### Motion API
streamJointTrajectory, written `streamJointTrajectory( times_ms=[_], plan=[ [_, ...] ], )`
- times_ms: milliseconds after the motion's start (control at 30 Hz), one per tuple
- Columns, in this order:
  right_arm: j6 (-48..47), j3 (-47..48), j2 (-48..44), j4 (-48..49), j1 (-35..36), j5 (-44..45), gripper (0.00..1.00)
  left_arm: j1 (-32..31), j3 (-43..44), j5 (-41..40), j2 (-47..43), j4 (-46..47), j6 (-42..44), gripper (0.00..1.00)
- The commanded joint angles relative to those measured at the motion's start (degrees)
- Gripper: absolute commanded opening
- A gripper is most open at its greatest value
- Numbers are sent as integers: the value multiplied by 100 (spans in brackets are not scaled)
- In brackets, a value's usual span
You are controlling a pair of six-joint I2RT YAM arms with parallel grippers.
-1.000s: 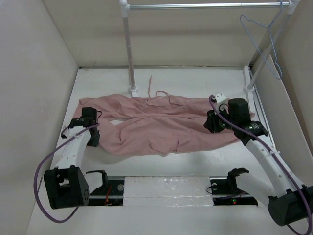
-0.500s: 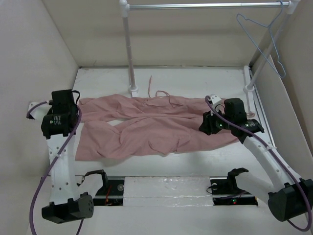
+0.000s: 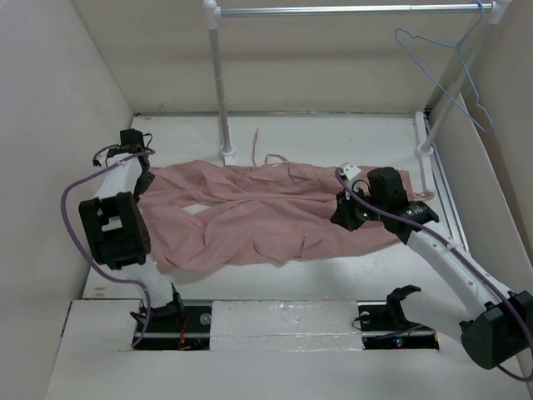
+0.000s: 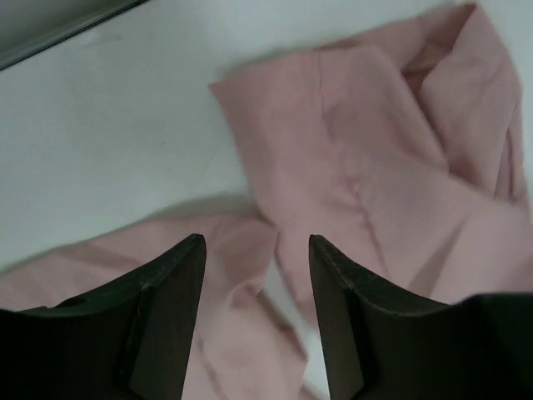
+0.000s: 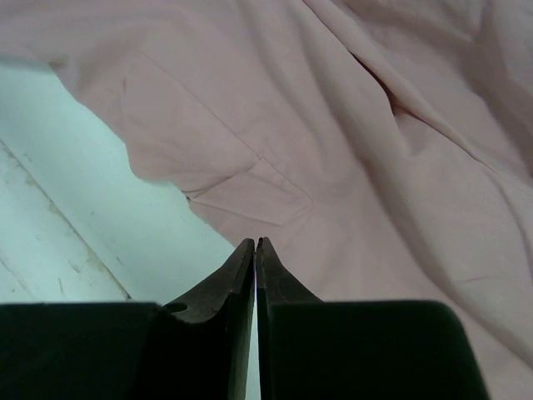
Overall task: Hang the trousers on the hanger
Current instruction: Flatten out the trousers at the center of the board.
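The left fingers (image 4: 185, 275) are partly open with nothing between them, and they hang just above the cuff end of the trousers (image 4: 366, 175), where one leg end lies folded over on the white surface (image 4: 125, 125). The right fingers (image 5: 250, 260) are pressed together. No fabric shows between them, so I judge that they are empty, with their tips over the edge of the cloth.

A second ago the left arm was low at the near leg. It then rose high, and it now reaches down at the far leg end (image 3: 154, 177). The near leg end, which was bunched up, is now spread out more widely toward the left. The right fingers (image 3: 340, 213) have moved a little toward the left over the waist part. The hanger (image 3: 450, 71) has swung on the rail (image 3: 350, 10), although neither arm is near it.

The trousers (image 3: 266, 212) lie flat across the middle of the surface, well apart from the hanger, which hangs high at the far right corner. In my judgement the arms have only arranged the cloth and changed position. Nothing is gripped, so the real work of the task is not yet begun.
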Motion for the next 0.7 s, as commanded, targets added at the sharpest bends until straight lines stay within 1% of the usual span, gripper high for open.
streamJointTrajectory(
  times_ms=[0,33,100,133,200,267,300,500,567,600,633,667],
  plan=[
    [-107,102,-29,-42,26,390,10,333,542,93,355,296,264,47],
    [-90,76,-38,-42,26,416,12,585,464,328,408,401,168,45],
    [-20,6,-38,-51,-26,503,13,780,253,681,487,717,246,44],
    [-11,-21,-29,-51,-26,513,13,781,148,734,514,918,273,44],
    [42,-65,-38,2,-26,504,13,781,155,752,662,1104,518,49],
    [86,-135,-11,63,-26,495,13,781,287,919,847,1140,685,50],
    [86,-136,84,90,-26,452,13,781,418,1024,1100,1140,764,50],
    [33,-4,261,2,-26,425,13,781,279,1253,1252,1483,905,50],
    [77,-65,270,28,26,399,12,781,226,1297,1261,1588,932,48],
    [86,-83,270,46,26,381,12,781,217,1289,1287,1597,941,46],
    [112,-109,261,46,26,372,12,781,200,1306,1296,1649,950,41],
    [121,-135,252,46,26,372,12,781,199,1315,1305,1667,950,17]
  ],
)
